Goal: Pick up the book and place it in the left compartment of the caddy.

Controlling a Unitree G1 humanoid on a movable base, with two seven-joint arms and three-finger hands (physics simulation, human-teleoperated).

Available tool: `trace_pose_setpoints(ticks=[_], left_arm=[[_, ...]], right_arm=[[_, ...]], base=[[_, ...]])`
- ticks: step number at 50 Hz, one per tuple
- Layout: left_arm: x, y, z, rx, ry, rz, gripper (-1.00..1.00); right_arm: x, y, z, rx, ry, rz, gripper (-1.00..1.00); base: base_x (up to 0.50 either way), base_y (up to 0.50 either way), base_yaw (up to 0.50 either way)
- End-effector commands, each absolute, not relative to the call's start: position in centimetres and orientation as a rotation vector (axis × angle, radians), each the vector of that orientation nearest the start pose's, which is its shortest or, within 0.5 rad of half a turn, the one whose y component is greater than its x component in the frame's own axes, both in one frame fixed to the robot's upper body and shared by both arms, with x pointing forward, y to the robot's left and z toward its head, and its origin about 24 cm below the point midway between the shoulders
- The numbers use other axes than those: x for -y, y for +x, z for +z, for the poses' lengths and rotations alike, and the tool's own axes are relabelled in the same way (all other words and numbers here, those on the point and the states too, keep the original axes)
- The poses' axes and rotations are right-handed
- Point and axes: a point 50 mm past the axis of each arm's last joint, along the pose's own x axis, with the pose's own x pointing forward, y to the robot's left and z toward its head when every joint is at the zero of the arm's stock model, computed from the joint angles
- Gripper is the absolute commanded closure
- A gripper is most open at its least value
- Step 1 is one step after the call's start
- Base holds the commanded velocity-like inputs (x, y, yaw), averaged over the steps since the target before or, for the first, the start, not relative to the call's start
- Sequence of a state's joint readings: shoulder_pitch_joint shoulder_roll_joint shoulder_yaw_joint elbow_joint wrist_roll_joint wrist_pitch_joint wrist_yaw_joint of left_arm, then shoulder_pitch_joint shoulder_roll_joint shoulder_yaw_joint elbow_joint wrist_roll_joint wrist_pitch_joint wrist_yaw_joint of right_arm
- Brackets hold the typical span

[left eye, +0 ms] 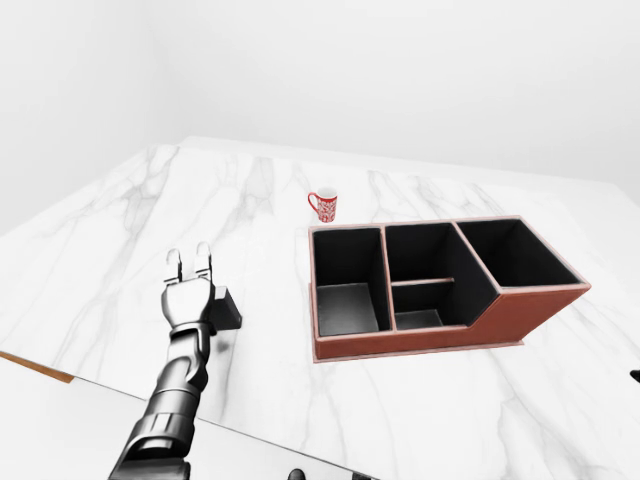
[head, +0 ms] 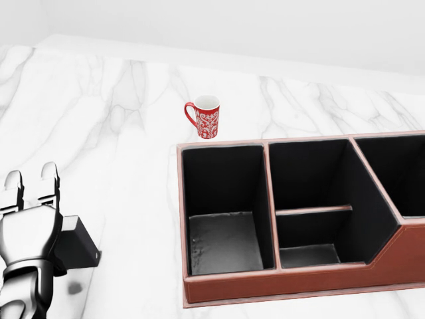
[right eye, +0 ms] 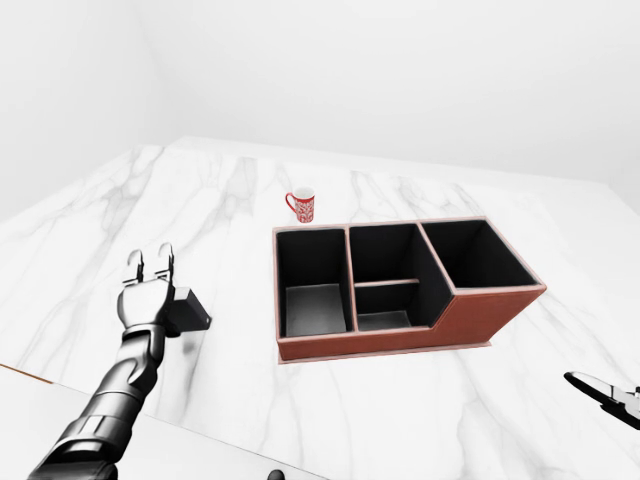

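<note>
Head view looks steeply down, close on the caddy (head: 292, 219); both eye views (nearly identical) sit farther back, sharing the counter (left eye: 250, 200).

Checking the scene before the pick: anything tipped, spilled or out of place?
Nothing stands out. The mug stands upright above the caddy, whose compartments look empty. The dark book lies partly under the left hand on the marble counter.

The table (head: 119, 119) is glossy white marble with grey veins. The caddy (head: 292, 282) looks like matt reddish leather with a dark lining. The left hand (head: 26, 232) is smooth white plastic with black parts, and the mug (head: 207, 118) is glazed ceramic.
</note>
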State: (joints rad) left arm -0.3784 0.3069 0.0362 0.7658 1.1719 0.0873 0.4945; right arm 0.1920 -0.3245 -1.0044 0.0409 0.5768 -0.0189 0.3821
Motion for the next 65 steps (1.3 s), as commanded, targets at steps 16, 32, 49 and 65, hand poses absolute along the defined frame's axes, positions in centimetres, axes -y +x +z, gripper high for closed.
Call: trace_pose_setpoints(ticks=[16,32,49,65], left_arm=[[-25.0,30.9,-1.3,-0.280,1.535,0.218,-1.00],[-24.5,30.8,-2.2,-0.324,1.561,0.155,1.00],[-24.3,30.5,-2.4,-0.322,1.535,0.164,1.00],[-20.9,30.1,3.7,0.120,1.549,0.312,1.00]], right_arm=[[40.4,10.8,9.7,0.275,0.088,-0.611,-1.00],[40.5,10.7,9.6,0.274,0.089,-0.613,-1.00],[40.5,10.7,9.6,0.275,0.085,-0.613,-1.00],[40.5,10.9,9.4,0.272,0.085,-0.612,-1.00]], base=[[0.00,0.00,0.00],[0.00,0.00,0.00],[0.00,0.00,0.00],[0.00,0.00,0.00]])
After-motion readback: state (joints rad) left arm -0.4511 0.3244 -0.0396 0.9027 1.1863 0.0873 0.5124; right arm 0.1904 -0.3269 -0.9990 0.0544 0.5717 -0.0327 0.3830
